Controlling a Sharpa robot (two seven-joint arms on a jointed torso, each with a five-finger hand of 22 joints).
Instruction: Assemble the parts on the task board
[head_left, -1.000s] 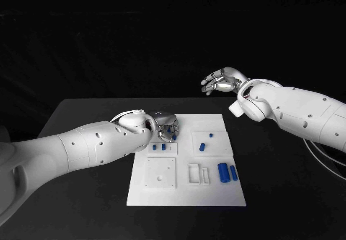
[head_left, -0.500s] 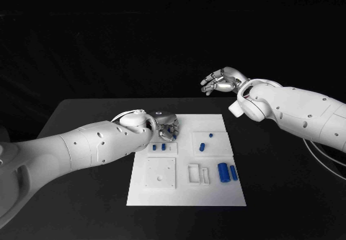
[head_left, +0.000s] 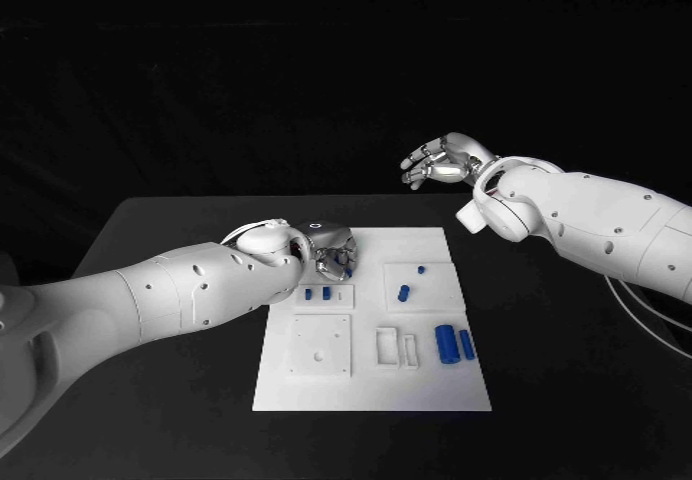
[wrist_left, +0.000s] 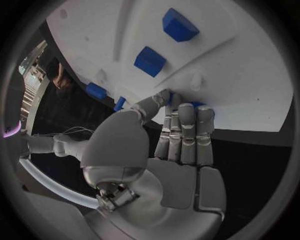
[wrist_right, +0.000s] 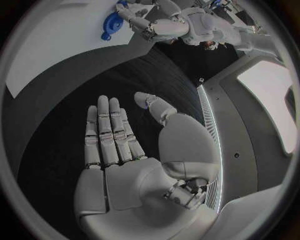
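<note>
White arms (head_left: 173, 295), seemingly silver hands (head_left: 444, 160)

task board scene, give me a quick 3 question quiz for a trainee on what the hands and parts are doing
1. True or false: the right hand holds a blue part.
2. Which hand is down at the task board? A) left B) right C) both
3. Fill in: the two large blue cylinders lie near the board's ____ edge, seen from the head view.

Key: 1 false, it is raised, open and empty. 2 A, the left hand. 3 right.

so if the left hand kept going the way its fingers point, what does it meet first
Probably the task board: the left hand has its fingertips at the board's edge, beside a small blue part. Whether they already touch is unclear.
</note>
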